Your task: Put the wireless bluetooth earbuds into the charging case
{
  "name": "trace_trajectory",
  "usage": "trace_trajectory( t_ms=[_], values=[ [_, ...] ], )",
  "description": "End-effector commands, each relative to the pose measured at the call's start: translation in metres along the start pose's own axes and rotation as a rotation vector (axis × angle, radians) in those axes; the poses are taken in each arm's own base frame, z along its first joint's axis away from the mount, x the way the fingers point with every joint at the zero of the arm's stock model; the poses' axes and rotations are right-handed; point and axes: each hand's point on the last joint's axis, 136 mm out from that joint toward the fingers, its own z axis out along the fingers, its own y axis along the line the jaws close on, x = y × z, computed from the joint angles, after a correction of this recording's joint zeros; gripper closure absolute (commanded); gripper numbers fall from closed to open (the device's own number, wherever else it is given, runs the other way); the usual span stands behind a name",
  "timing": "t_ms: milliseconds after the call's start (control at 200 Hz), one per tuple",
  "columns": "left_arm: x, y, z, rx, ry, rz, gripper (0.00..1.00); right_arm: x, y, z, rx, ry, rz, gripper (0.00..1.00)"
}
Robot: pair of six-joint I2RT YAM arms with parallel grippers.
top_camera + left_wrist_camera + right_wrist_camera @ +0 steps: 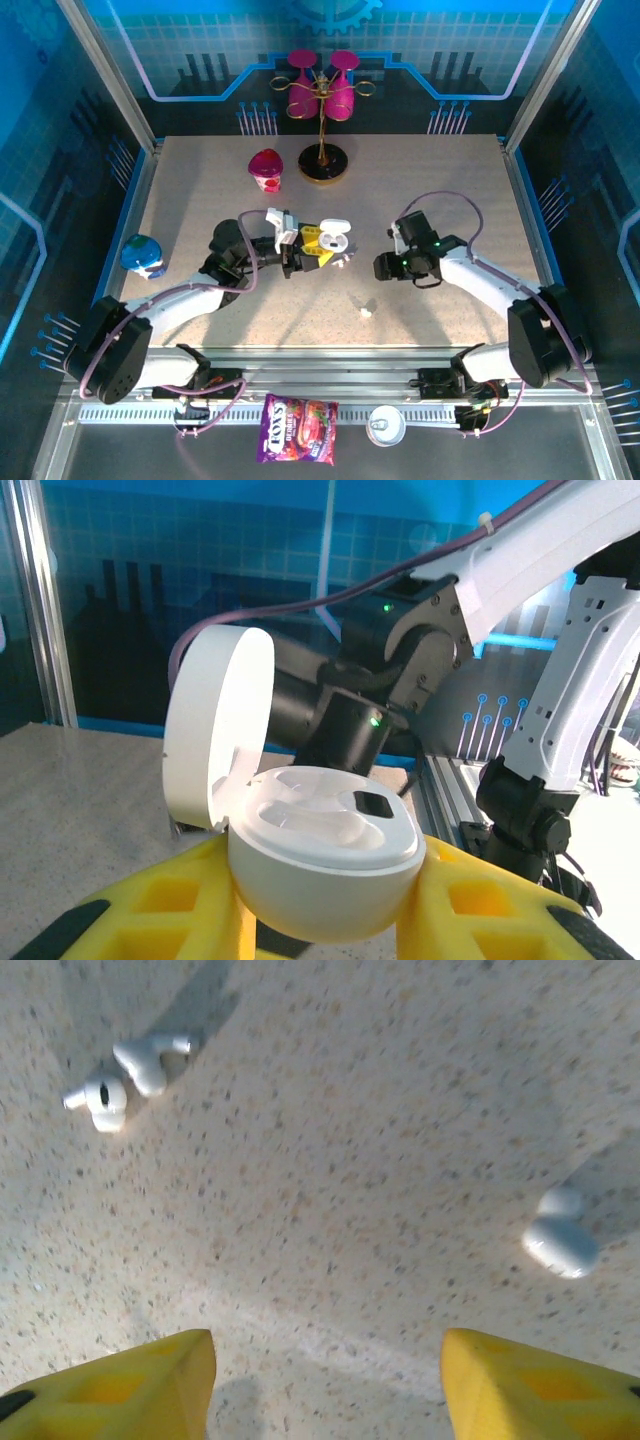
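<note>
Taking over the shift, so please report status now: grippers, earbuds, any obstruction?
Left gripper shut on open round white plastic charging case. Right gripper open, empty. Three tiny glossy white earbuds loose on speckled table. No obstacle seen.

Speckled beige table [450, 180] inside blue gridded walls [180, 40].

Right end effector [327, 1345] (yellow) partly beyond bottom edge.

Left jaws narrow, right jaws wide apart.
</note>
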Motion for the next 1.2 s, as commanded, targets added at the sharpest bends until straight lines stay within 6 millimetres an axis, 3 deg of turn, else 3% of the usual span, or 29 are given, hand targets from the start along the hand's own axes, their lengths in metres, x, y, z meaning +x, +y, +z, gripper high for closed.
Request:
trace_trajectory(
  t_ms=[0, 240, 400, 550, 1196],
  values=[
    [-0.012, 0.001, -0.009, -0.026, -0.024, 0.01, 0.71, 0.024, 0.013, 0.001, 0.049, 0.074, -0.057, 0.41],
    [-0.019, 0.003, -0.02, -0.056, -0.043, 0.015, 0.71, 0.059, 0.039, 0.005, 0.128, 0.157, -0.159, 0.48],
    [-0.022, 0.001, -0.023, -0.063, -0.037, 0.033, 0.71, 0.074, 0.056, 0.02, 0.158, 0.209, -0.215, 0.55],
    [-0.021, -0.002, -0.025, -0.065, -0.032, 0.034, 0.71, 0.069, 0.073, 0.028, 0.149, 0.217, -0.232, 0.62],
    [-0.022, -0.005, -0.028, -0.071, -0.03, 0.045, 0.71, 0.084, 0.068, 0.04, 0.191, 0.292, -0.249, 0.69]
  ],
)
